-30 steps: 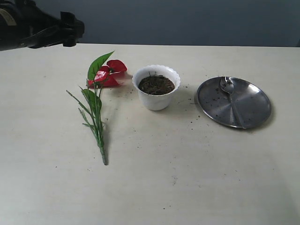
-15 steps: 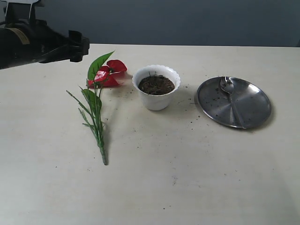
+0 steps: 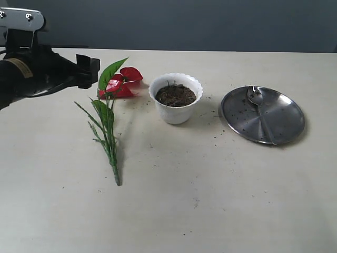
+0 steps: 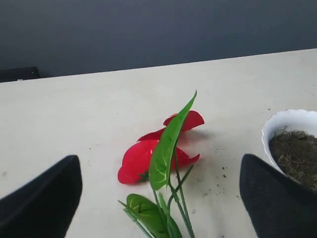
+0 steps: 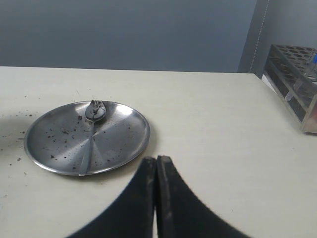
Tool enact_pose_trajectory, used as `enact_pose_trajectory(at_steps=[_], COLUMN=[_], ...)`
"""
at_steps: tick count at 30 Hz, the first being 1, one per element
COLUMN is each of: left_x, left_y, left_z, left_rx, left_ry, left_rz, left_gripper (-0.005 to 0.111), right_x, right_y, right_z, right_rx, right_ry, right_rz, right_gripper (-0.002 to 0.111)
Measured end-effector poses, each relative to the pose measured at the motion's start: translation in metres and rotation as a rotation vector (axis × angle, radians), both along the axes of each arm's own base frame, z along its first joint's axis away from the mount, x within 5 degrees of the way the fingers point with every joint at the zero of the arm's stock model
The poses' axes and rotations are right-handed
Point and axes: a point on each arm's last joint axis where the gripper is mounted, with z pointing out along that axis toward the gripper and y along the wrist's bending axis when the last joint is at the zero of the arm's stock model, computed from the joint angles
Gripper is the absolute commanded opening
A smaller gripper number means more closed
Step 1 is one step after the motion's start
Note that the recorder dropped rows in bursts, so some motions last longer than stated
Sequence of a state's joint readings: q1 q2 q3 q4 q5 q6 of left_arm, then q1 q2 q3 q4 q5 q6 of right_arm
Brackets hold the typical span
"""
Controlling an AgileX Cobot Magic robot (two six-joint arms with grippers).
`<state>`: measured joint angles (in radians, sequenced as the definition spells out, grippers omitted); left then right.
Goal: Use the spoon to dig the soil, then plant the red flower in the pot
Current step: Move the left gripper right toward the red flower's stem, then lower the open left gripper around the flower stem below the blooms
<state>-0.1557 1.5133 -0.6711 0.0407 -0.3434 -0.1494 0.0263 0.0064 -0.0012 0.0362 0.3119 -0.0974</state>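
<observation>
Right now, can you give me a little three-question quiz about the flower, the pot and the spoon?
1. True or false: the spoon lies on the steel plate.
2. Where is the red flower? A: lying flat on the table beside the pot. B: on the plate. C: standing planted in the pot.
3. What dark stuff fills the pot?

Key
1. True.
2. A.
3. The soil.
</observation>
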Motion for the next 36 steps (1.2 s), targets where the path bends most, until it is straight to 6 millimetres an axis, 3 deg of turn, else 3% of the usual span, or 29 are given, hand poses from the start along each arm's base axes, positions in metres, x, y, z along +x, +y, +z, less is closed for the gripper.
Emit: enact_pose_trajectory(at_steps=[5,13,27,36], left_x=[-0.008,-0.016,0.006,0.026], left_y=[-0.003,-0.024,-0.032,-0.036], left_z=[-0.010,-0.018,0.018,0.016], left_rx=[-0.051,-0.098,-0.082,-0.006], left_ry=[0.043,0.167,0.329,0.395], left_rz=[0.012,-0.009,0.005,-0.005], left_gripper=[0.080,0.080,0.079,0.079], right_x=[0.000,0.000,0.000,0.000], right_y=[0.000,0.000,0.000,0.000], right_z=[0.000,0.000,0.000,0.000], right_rx=[0.000,0.000,0.000,0.002], right_ry=[0.000,0.000,0.000,0.000], right_rz=[0.000,0.000,0.000,-0.001], right_gripper=[-0.001,-0.001,-0.001,-0.001])
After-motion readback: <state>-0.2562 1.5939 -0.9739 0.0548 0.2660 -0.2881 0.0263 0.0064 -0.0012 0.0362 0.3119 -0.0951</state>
